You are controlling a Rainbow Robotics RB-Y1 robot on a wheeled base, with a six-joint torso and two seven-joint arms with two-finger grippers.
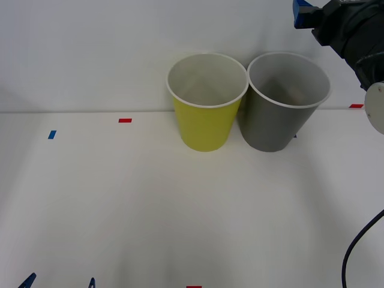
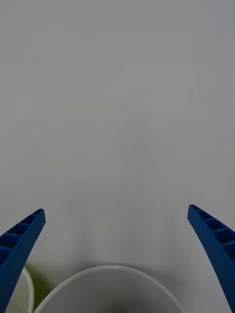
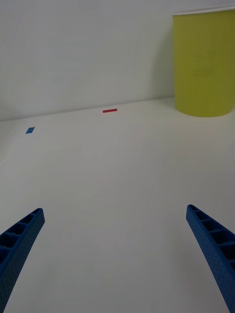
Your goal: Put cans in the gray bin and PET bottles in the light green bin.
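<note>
- The right end effector hangs raised with its blue ribbed fingers spread wide and holding nothing; just below it lies the pale rim of the large round dark gray plastic bin.
- No can is visible on the white tabletop; whether something lies in the gray bin cannot be told.
- The large round yellow-green plastic bin, touching or nearly touching the gray one, looks empty.
- The left end effector, wide open and empty, waits low over the tabletop, well short of the bins.

white table, light green bin, gray bin

Blue ribbed end effector fingers; black right arm housing, white disc, black cable
</note>
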